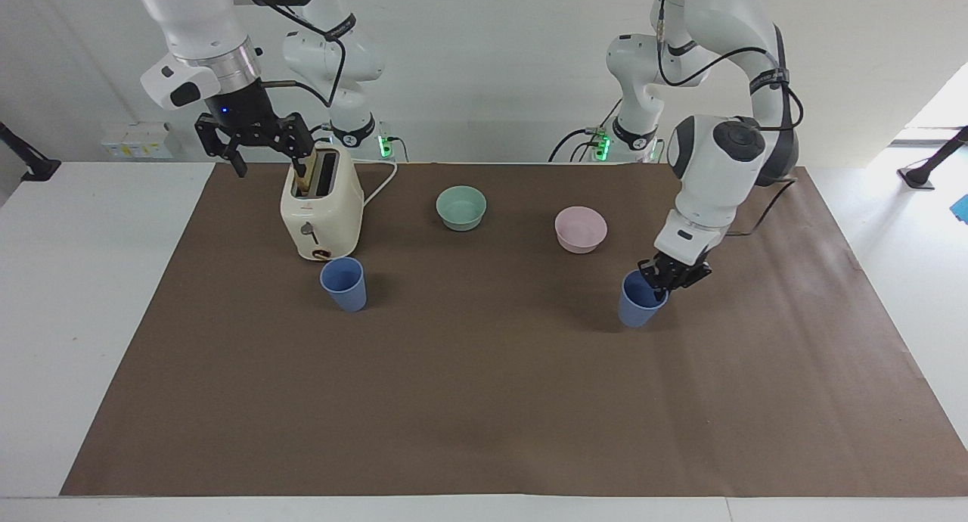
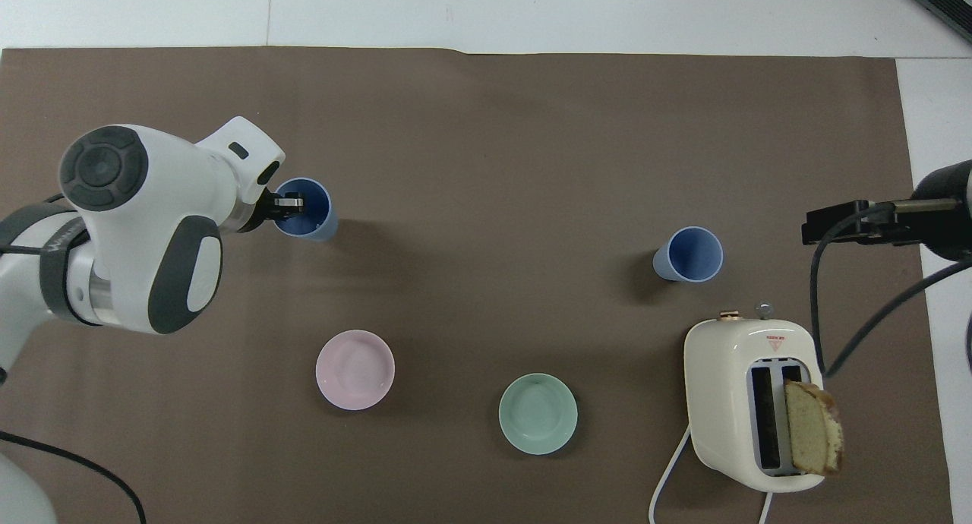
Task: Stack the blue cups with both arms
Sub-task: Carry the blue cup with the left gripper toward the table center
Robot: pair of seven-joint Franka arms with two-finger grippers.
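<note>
My left gripper (image 1: 665,274) is shut on the rim of one blue cup (image 1: 639,309), one finger inside it. It holds the cup slightly tilted and low over the brown mat, close to the pale pink bowl (image 1: 581,229). The overhead view shows this gripper (image 2: 288,203) and cup (image 2: 313,222) too. The other blue cup (image 1: 344,284) stands upright on the mat just beside the toaster (image 1: 321,208), farther from the robots; it also shows in the overhead view (image 2: 689,254). My right gripper (image 1: 265,157) is open and empty, raised over the mat's edge by the toaster, and waits (image 2: 831,228).
The cream toaster (image 2: 748,402) holds a slice of bread (image 2: 812,429), and its cord runs off toward the robots. A mint-green bowl (image 2: 538,414) and the pink bowl (image 2: 355,370) stand nearer to the robots than the cups. Brown mat (image 2: 486,167) covers the table.
</note>
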